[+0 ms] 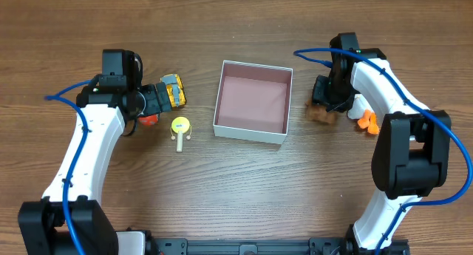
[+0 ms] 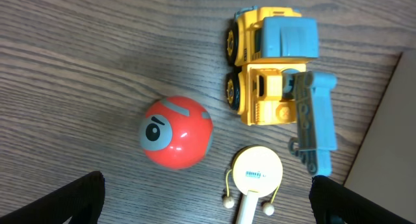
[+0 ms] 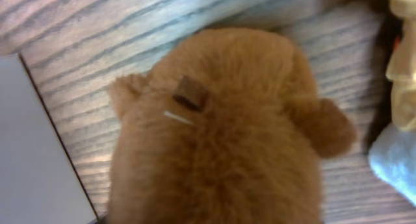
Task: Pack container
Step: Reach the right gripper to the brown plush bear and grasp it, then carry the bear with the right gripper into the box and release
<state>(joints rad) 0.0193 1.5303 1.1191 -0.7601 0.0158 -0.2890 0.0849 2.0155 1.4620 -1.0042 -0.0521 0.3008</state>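
A brown plush toy (image 3: 221, 133) lies under the right fingers (image 1: 323, 100), state unclear; left fingers (image 2: 65, 201) gape over a red ball (image 2: 175, 132).

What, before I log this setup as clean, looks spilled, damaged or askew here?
Nothing looks spilled or broken. The container sits flat and empty, turned only slightly in the overhead view; the toy truck, red ball and brown plush lie outside it.
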